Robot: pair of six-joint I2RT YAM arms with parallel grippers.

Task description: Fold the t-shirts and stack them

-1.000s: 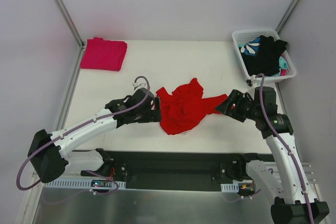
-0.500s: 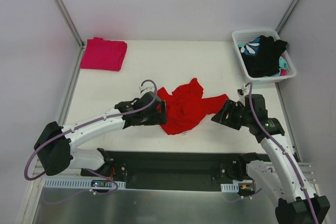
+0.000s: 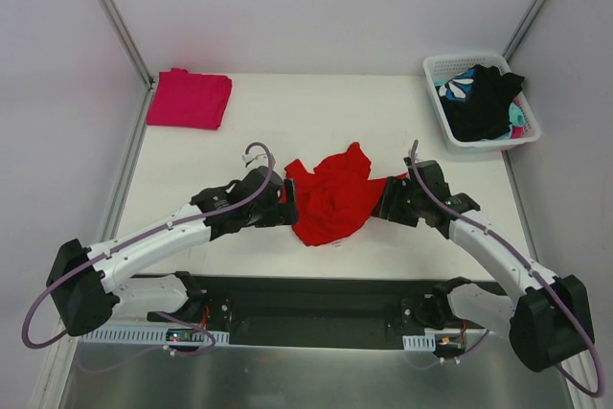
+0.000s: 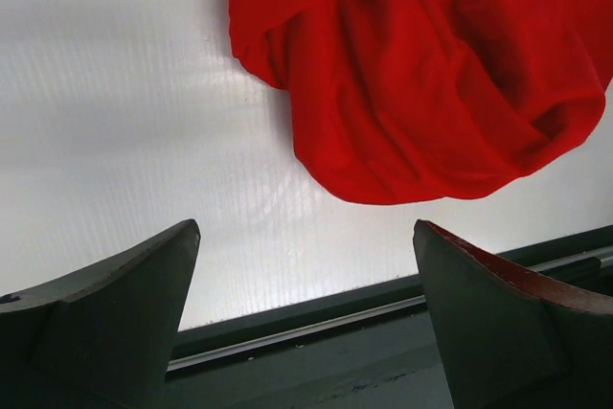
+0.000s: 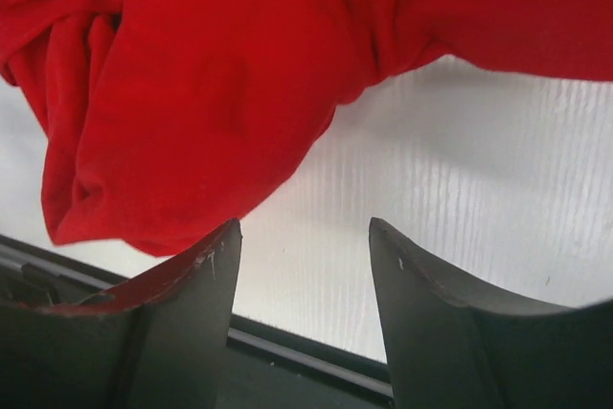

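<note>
A crumpled bright red t-shirt [image 3: 330, 196] lies on the white table [image 3: 383, 122], near the front edge. A folded magenta-pink t-shirt [image 3: 189, 98] rests flat in the far left corner. My left gripper [image 3: 287, 206] sits low at the red shirt's left edge, open, with only bare table between its fingers [image 4: 306, 229]; the red cloth [image 4: 421, 74] is just ahead of it. At the shirt's right side my right gripper [image 3: 386, 203] is open and holds nothing [image 5: 305, 227]. Its left finger [image 5: 182, 304] lies next to the red cloth [image 5: 211, 93].
A white basket [image 3: 487, 144] at the far right corner holds a black garment [image 3: 484, 102] and a teal-and-white one [image 3: 455, 86]. The table's dark front rail [image 4: 316, 332] runs just below both grippers. Metal frame posts rise at the back corners.
My right arm has swung left and down to the red shirt's right side, its jaws narrowing a little. The left gripper shifted slightly forward and back at the left edge.
</note>
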